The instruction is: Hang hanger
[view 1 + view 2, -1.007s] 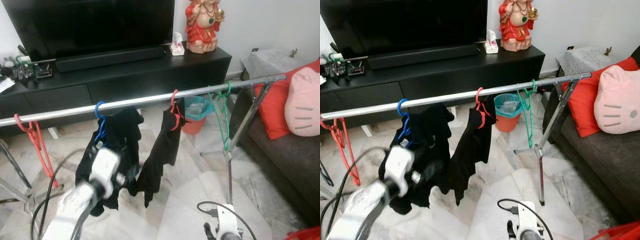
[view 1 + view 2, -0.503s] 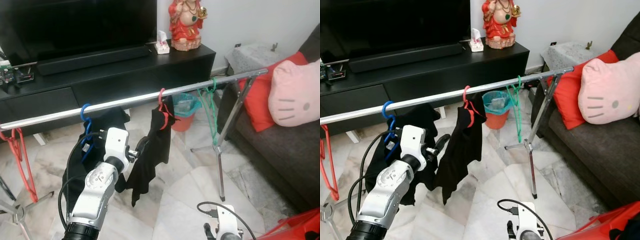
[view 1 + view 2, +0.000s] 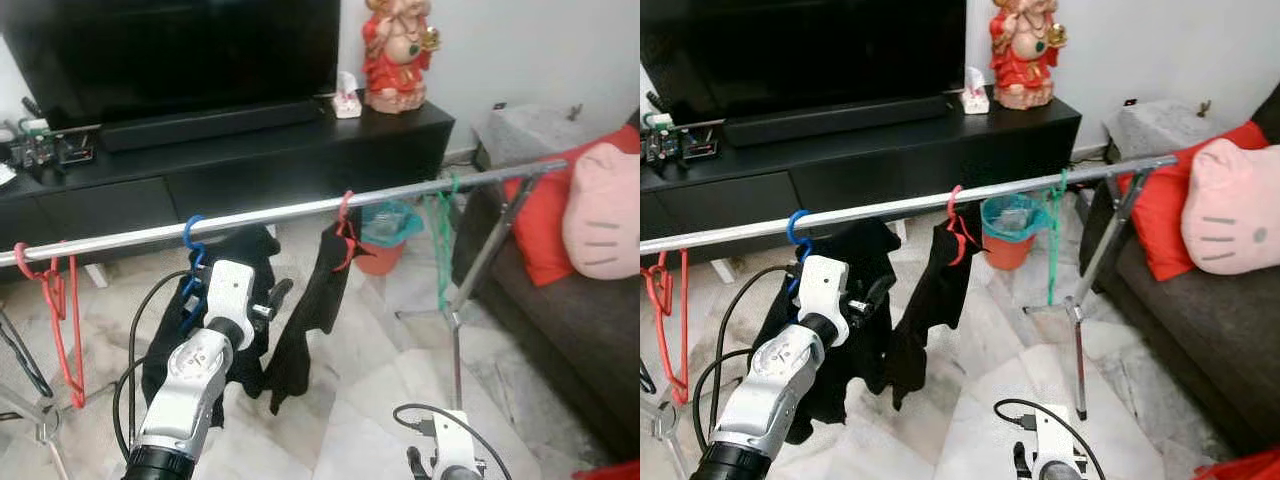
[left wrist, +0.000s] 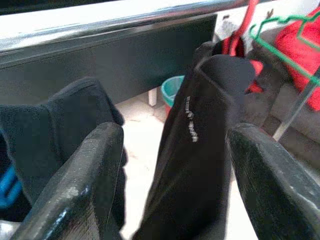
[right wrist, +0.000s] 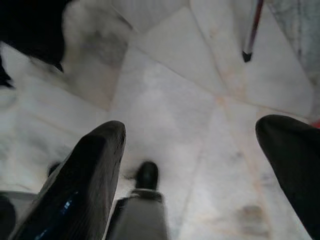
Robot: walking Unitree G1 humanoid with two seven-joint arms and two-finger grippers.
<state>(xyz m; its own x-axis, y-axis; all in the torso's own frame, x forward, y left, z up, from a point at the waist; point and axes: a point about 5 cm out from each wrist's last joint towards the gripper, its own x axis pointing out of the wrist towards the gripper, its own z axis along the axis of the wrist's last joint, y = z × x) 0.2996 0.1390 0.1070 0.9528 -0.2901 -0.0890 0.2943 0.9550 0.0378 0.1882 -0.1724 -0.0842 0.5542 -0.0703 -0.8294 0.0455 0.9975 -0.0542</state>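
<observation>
Left wrist view: my left gripper (image 4: 172, 165) fingers apart, empty, facing black garment (image 4: 200, 165) on red hanger (image 3: 345, 232). Judged light, limp; grip the stiff hook.

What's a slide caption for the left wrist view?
Left tool open in front of a black garment hanging on a red hanger from the metal rail.
</observation>
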